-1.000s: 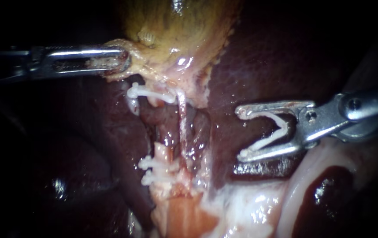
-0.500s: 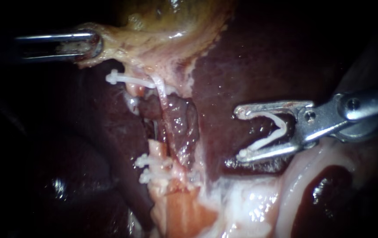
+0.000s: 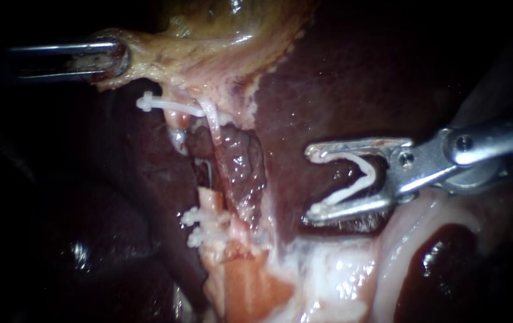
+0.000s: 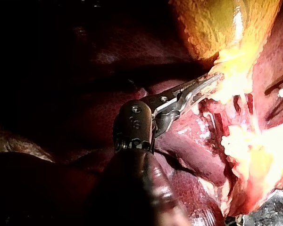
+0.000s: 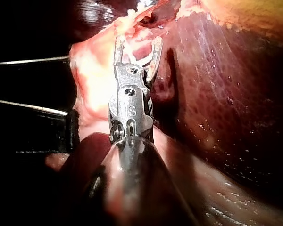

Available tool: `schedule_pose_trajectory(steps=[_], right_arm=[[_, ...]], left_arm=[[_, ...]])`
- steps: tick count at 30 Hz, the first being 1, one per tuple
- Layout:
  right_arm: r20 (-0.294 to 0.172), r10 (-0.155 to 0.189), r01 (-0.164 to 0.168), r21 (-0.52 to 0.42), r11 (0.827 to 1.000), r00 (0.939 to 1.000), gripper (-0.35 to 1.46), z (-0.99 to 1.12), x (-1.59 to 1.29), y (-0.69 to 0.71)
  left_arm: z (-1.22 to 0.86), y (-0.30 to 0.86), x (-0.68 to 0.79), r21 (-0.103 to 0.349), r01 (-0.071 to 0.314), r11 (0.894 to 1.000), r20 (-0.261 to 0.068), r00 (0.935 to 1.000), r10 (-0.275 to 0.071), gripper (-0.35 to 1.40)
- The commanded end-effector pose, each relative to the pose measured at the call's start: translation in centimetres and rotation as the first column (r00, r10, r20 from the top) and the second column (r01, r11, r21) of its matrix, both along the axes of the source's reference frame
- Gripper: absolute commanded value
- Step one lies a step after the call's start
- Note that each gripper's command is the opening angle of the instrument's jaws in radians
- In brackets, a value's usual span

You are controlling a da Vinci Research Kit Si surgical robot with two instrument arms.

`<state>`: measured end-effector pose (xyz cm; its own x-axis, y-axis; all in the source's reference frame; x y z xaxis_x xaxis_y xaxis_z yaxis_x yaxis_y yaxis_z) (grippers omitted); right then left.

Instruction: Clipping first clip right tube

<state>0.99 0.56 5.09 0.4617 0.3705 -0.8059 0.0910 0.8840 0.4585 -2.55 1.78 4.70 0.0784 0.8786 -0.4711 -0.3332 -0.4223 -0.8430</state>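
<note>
My left instrument (image 3: 113, 58) comes in at the upper left, jaws shut on the yellow-pink edge of the gallbladder (image 3: 208, 36), holding it taut; the left wrist view shows the same grip (image 4: 212, 81). Below it a thin pale tube (image 3: 216, 140) runs down the dissected bed. Left of it, one white clip (image 3: 167, 106) sits high and two more clips (image 3: 199, 227) low. My right instrument (image 3: 311, 181) hovers over the liver (image 3: 340, 90), right of the tube and apart from it. Its jaws stand wide, holding an open white clip (image 3: 358, 176), also seen as clip (image 5: 137, 56).
Pale glistening tissue (image 3: 328, 281) and an orange-pink stump (image 3: 250, 287) lie below the tubes. A pale fold with a dark red pool (image 3: 442, 263) sits under the right instrument's shaft. Dark liver (image 3: 89, 209) fills the left side.
The left instrument has pulled the gallbladder edge further left, drawing the upper clip and tube with it. The right instrument has slid slightly left toward the tube, jaws unchanged.
</note>
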Motion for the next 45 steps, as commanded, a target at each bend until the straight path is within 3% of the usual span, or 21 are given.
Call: schedule_pose_trajectory(steps=[1,16,22,30,45], right_arm=[[0.005,0.002,-0.002,0.016,1.0,1.0,0.5,0.03,0.05,-0.02],[0.026,0.013,-0.015,0.082,0.997,0.9996,0.5,0.33,0.57,-0.16],[0.013,0.021,-0.022,0.104,0.994,0.9997,0.5,0.4,0.72,-0.17],[0.005,0.002,-0.003,0.125,0.992,1.0,0.5,0.52,0.94,-0.27],[-0.04,0.002,0.005,0.185,0.983,0.9992,0.5,0.66,1.25,-0.37]], left_arm=[[0.0,0.0,0.0,0.0,0.001,1.0,-0.001,1.0,-0.001,-0.35],[-0.02,-0.01,-0.02,0.0,0.002,1.0,-0.002,1.0,-0.002,-0.35],[-0.02,-0.01,-0.02,0.0,0.002,1.0,-0.002,1.0,-0.002,-0.35],[-0.02,-0.01,-0.03,0.0,0.002,1.0,-0.002,1.0,-0.002,-0.35],[-0.01,0.0,-0.05,0.0,0.003,1.0,-0.002,1.0,-0.003,-0.35]])
